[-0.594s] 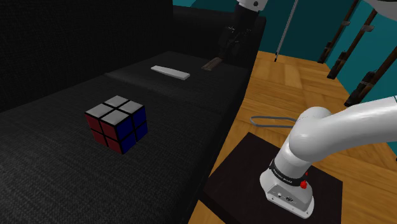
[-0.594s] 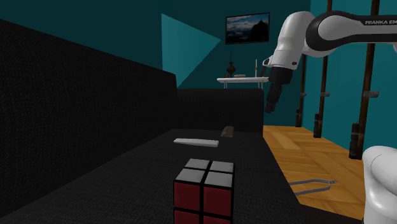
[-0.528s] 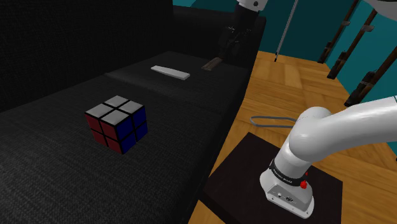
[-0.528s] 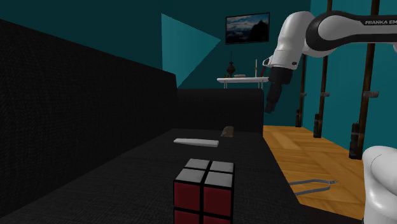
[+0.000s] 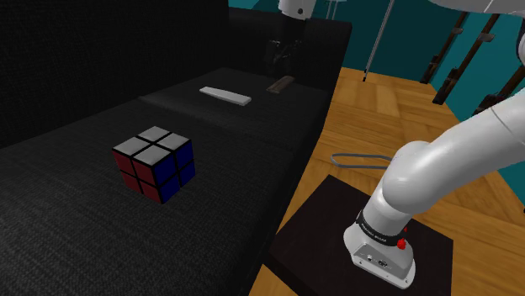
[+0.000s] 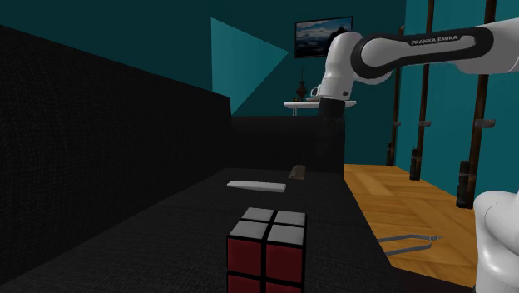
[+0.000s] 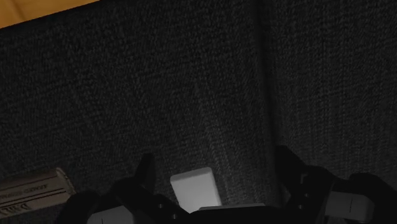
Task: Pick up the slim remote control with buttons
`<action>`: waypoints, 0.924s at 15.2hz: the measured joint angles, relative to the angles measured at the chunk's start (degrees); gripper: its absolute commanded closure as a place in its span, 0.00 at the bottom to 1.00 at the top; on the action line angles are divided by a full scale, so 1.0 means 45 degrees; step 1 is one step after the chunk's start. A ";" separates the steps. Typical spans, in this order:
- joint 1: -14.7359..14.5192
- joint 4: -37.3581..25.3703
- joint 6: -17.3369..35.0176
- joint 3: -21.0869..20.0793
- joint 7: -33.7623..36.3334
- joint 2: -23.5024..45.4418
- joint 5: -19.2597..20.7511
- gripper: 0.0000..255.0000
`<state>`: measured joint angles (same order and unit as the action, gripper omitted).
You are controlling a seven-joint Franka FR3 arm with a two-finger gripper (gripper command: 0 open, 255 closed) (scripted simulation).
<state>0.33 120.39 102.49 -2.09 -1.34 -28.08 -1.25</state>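
Observation:
The slim white remote (image 5: 225, 96) lies flat on the black sofa seat (image 5: 76, 210), far from the stand; it also lies beyond the cube as the remote (image 6: 256, 186). My black gripper (image 5: 278, 57) hangs above the seat's far end, just past the remote and near a small brown object (image 5: 280, 84). In the wrist view the gripper (image 7: 216, 170) is open, its fingers (image 7: 147, 168) standing apart. One pale end of the remote (image 7: 196, 188) shows between them, untouched. Nothing is held.
A colour cube (image 5: 155, 163) sits mid-seat, nearer the stand (image 5: 362, 244). The sofa back rises along the shoulder view's left. A bent wire piece (image 5: 357, 160) lies on the wooden floor (image 5: 404, 109). Dark poles stand at the far right.
The arm has swung toward the shoulder view's left, bringing the gripper from over the sofa's armrest edge to above the seat by the brown object. Remote and cube have not moved.

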 measured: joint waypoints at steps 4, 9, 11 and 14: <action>-0.0037 -0.1607 0.0213 0.0087 -0.0592 0.2266 0.0121 0.00; -0.0132 -0.3870 0.0163 0.0032 -0.1142 0.5045 0.0275 0.00; -0.0134 -0.4887 0.0045 0.0039 -0.1432 0.6170 0.0341 0.00; -0.0169 -0.6760 -0.0364 0.0007 -0.1782 0.7963 0.0461 0.00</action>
<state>-0.43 89.97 100.85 -2.06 -9.35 7.75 0.82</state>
